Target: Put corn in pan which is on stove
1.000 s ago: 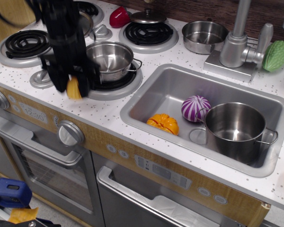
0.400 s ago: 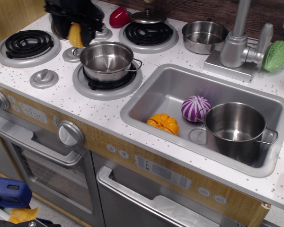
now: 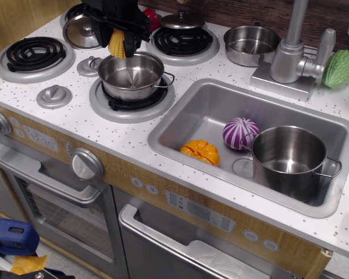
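Note:
The small shiny steel pan (image 3: 131, 75) with wire loop handles stands on the front right burner of the white speckled stove (image 3: 75, 110). My black gripper (image 3: 118, 36) hangs at the pan's far left rim, shut on the yellow ridged corn (image 3: 117, 44). The corn sits upright between the fingers, just above the rim. The pan is empty inside.
A steel lid (image 3: 81, 32) lies on the back left burner, another lid (image 3: 182, 21) just behind the back right burner. A steel bowl (image 3: 251, 44) stands by the faucet (image 3: 291, 52). The sink (image 3: 180, 125) holds an orange pumpkin toy (image 3: 200, 152), a purple striped ball (image 3: 240, 133) and a tall steel pot (image 3: 291, 161).
My gripper carried the corn from the stove's front left, up to the back, then right to the pan's far rim. The back left lid is uncovered now.

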Action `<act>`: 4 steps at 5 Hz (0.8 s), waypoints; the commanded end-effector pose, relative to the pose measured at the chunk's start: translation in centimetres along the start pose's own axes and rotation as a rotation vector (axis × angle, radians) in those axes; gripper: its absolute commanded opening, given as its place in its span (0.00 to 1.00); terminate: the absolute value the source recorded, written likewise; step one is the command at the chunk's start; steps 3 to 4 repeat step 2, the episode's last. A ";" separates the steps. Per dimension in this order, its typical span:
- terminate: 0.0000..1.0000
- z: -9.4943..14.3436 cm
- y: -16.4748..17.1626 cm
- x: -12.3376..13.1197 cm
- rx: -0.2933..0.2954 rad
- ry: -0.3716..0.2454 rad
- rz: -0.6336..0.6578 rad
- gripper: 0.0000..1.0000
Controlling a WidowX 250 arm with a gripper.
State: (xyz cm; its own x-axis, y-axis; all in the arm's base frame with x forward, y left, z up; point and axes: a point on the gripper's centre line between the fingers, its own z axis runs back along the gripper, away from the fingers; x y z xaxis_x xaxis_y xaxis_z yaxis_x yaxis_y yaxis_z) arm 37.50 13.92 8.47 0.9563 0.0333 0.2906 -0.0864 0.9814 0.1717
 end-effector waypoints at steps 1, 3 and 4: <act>0.00 0.1 0.6 0.3 -0.029 -0.057 0.018 1.00; 1.00 0.1 0.6 0.3 -0.029 -0.057 0.018 1.00; 1.00 0.1 0.6 0.3 -0.029 -0.057 0.018 1.00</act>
